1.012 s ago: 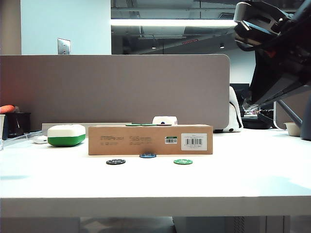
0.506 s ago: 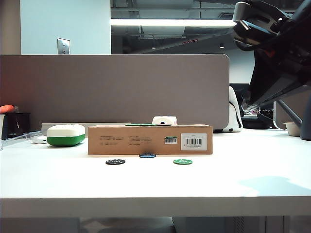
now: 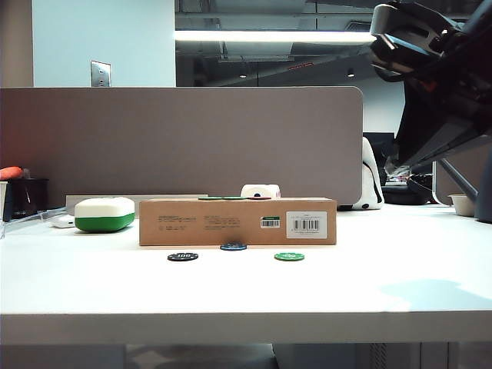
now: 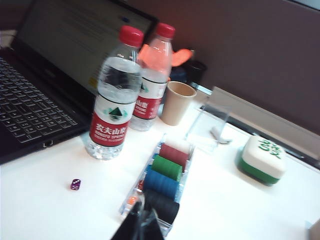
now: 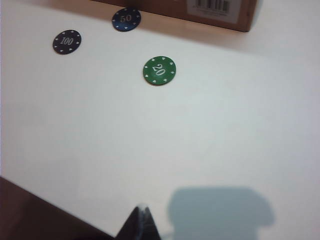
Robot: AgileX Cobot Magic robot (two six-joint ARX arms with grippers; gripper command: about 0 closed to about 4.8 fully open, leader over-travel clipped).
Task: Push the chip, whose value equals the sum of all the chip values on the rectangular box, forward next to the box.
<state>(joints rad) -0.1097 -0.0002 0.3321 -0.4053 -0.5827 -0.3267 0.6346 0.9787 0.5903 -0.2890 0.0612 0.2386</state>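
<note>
A black chip marked 100 [image 3: 183, 257] at lower centre-left, a green chip marked 20 [image 3: 289, 256] to its right, and a white-and-green rounded case [image 3: 105, 214] at middle left.

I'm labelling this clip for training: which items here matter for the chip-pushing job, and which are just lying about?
Part of the job:
- blue chip marked 50, at the box's front edge
- rectangular box
- right gripper, raised well off the chips

Lying about:
- black 100 chip
- green 20 chip
- white-and-green case
- water bottles
- laptop
- chip rack
</note>
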